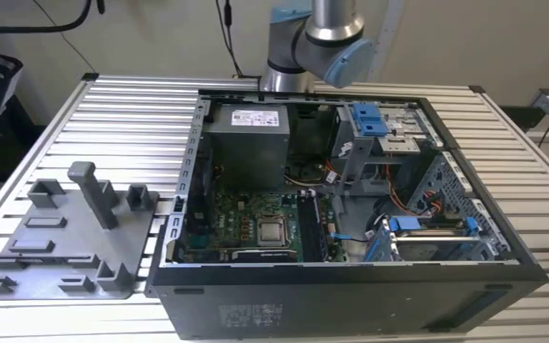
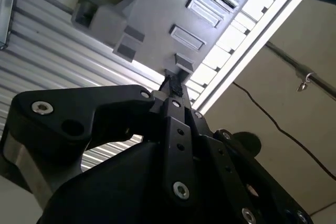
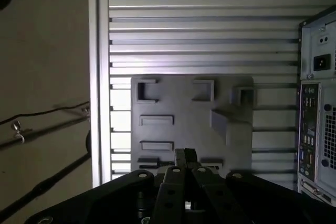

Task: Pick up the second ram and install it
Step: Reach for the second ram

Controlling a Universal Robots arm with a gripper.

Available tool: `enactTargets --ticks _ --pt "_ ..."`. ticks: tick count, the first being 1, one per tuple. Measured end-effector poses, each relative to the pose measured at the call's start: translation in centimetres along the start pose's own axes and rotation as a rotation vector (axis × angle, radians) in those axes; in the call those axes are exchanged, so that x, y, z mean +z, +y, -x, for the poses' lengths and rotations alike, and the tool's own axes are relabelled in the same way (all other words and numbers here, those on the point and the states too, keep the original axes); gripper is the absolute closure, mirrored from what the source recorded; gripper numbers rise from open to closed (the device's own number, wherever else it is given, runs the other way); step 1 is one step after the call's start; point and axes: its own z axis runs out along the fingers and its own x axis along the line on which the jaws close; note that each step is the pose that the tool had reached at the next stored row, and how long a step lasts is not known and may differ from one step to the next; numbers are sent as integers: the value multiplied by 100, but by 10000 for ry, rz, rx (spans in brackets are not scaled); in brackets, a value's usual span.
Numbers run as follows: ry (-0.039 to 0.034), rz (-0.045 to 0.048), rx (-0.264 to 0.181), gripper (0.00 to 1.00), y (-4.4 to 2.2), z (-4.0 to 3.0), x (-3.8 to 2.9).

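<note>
In both wrist views my gripper (image 3: 185, 155) (image 2: 173, 83) hangs high above the grey fixture plate (image 3: 178, 103) (image 2: 152, 9). Its fingers are shut together with nothing between them. A long, thin dark strip (image 1: 51, 255) stands on edge in a slot near the plate's front edge in the exterior view; it looks like the second ram, though I cannot tell for sure. In the first wrist view that slot (image 3: 149, 161) lies just past my fingertips and is partly hidden by them.
The open computer case (image 1: 351, 275) lies on the slatted table (image 1: 131, 107), at the exterior view's right of the plate. Inside are the motherboard with its processor (image 1: 271, 231), dark memory slots (image 1: 311, 227), a power supply (image 1: 246, 136) and blue drive clips (image 1: 370, 120). A grey upright post (image 1: 91, 193) stands on the plate.
</note>
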Motion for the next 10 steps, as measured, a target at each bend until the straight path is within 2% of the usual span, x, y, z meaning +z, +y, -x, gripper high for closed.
enactTargets --ticks 4,10 --pt "6 -1 -95 89 -55 6 0" --pt "11 -1 -197 89 -175 8 2"
